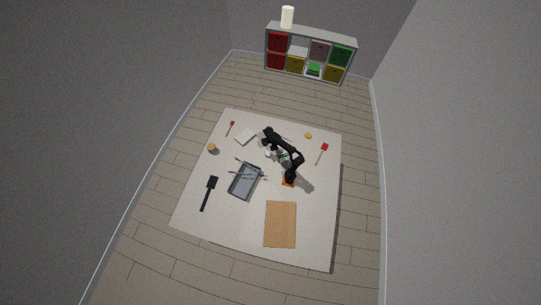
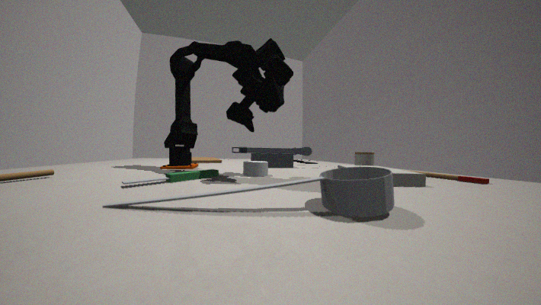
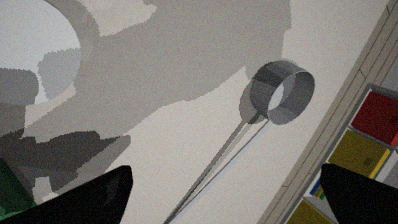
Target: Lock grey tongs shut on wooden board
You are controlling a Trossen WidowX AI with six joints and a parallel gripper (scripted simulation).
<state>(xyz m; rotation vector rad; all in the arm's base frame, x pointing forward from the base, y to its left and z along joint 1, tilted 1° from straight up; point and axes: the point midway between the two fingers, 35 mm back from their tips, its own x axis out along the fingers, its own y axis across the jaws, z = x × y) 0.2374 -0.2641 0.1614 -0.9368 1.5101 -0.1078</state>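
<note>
The grey tongs (image 1: 239,174) (image 2: 272,151) lie open across the roasting tin (image 1: 244,187) (image 2: 272,160). In the top view their arms spread to the left and meet at the tin's right rim. The wooden board (image 1: 280,225) (image 2: 206,160) lies flat with nothing on it, on the far side of the arm's orange base from the gripper. My gripper (image 3: 225,174) is open and empty. It hangs above the table, well away from the tongs and beyond the tin from the board. The wrist view shows neither tongs, tin nor board.
Below the gripper are a grey saucepan (image 2: 356,194) (image 3: 265,90), a white cylinder (image 1: 267,153) (image 2: 255,168) and a green-handled tool (image 1: 283,155) (image 2: 194,175). A grey block (image 1: 244,136) (image 2: 409,180) and a wooden-topped pot (image 1: 211,147) (image 2: 364,158) stand nearby. A black spatula (image 1: 207,192) lies left of the tin.
</note>
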